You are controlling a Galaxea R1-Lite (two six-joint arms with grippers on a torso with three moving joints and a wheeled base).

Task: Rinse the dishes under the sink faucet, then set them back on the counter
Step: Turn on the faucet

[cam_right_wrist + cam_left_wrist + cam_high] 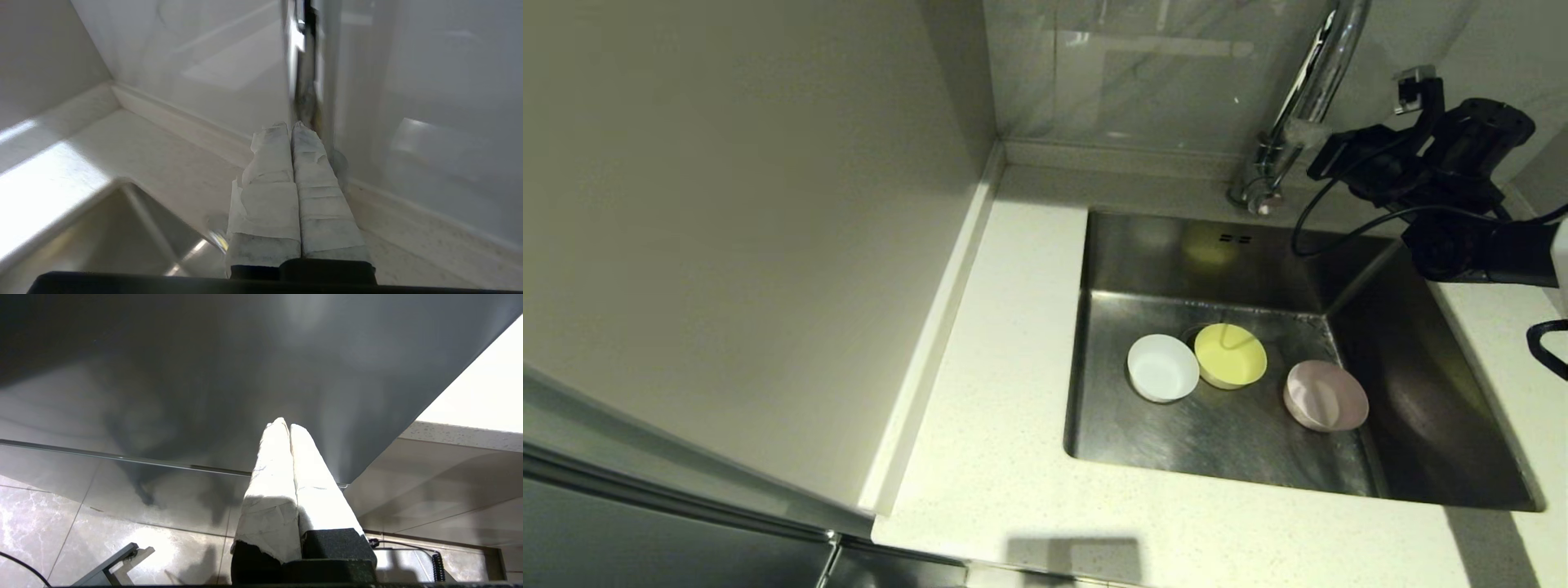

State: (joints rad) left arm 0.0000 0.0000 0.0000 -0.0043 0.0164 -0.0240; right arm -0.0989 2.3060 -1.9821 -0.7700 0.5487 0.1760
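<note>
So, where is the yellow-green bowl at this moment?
In the head view the yellow-green bowl sits on the floor of the sink, toward its back, touching the white bowl on its left; the pink bowl lies apart on its right.

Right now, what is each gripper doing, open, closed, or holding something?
Left gripper: closed, holding nothing, parked away from the sink.
Right gripper: closed, holding nothing, raised beside the faucet.

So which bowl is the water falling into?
The yellow-green bowl, the middle one in the sink. A thin stream lands in it; the white bowl and pink bowl get none.
</note>
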